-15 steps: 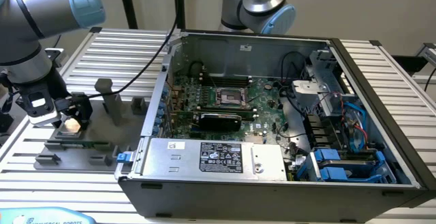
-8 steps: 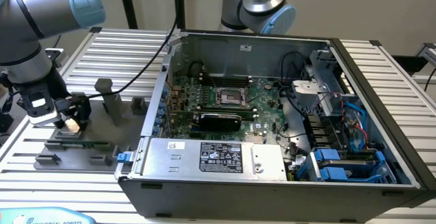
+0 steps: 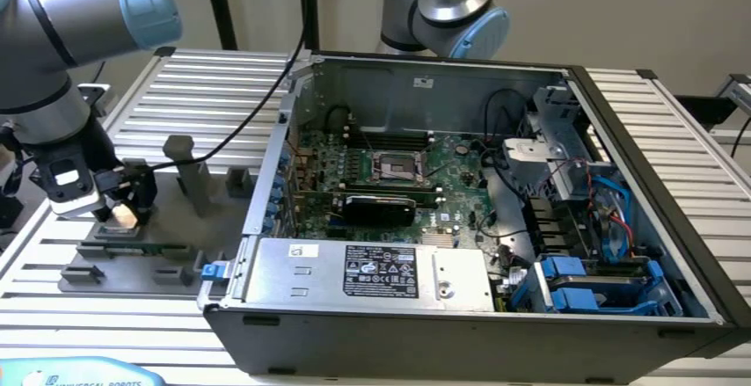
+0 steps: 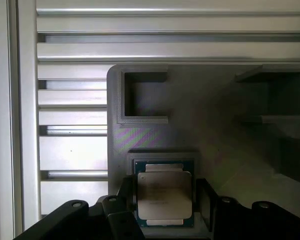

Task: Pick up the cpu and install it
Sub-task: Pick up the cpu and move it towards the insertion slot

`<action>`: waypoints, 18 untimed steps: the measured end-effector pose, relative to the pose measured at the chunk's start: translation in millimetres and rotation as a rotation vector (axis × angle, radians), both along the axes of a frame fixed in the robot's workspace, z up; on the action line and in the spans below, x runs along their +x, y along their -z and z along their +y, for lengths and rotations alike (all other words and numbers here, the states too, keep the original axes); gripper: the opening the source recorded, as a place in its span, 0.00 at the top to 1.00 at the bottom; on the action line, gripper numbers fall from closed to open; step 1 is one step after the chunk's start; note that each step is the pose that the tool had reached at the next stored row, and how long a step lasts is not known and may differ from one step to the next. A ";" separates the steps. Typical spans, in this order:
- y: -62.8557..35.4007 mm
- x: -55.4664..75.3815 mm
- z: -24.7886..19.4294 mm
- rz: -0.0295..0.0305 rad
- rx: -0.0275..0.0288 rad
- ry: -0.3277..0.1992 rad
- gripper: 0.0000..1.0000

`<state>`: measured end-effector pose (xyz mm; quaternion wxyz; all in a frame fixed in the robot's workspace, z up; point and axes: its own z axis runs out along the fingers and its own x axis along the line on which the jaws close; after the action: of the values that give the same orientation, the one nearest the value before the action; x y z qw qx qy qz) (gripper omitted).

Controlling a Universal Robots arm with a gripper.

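The cpu (image 4: 164, 192) is a small square chip with a silvery top, resting in a shallow recess of the grey fixture plate (image 4: 205, 140). My gripper (image 4: 165, 197) straddles it, and the dark fingers (image 4: 204, 197) press against its two opposite edges. In the exterior view, the gripper (image 3: 121, 210) is low over the fixture plate (image 3: 129, 267) at that view's left, with the pale cpu (image 3: 122, 220) between its tips. The open computer case (image 3: 657, 254) lies to the exterior view's right, and the bare metal socket (image 3: 396, 168) sits on its motherboard.
A green memory stick (image 3: 143, 248) lies on the fixture plate just in front of the gripper. Grey upright fixture blocks (image 3: 188, 175) stand behind it. A second arm (image 3: 452, 8) hangs behind the case. Ribbed aluminium table slats (image 4: 72, 150) surround the plate.
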<state>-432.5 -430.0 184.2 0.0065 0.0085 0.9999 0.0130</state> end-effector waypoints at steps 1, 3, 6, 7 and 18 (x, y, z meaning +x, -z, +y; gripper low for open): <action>0.1 0.0 0.0 0.0000 -0.0001 0.000 0.38; 0.3 0.0 0.0 0.0000 -0.0001 0.000 0.38; 0.5 0.0 0.0 0.0002 -0.0001 0.000 0.40; 0.5 0.0 0.0 0.0002 -0.0001 0.000 0.40; 0.6 0.0 0.0 0.0009 -0.0006 0.000 0.45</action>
<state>-432.5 -430.0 183.6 0.0060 0.0085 0.9999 0.0127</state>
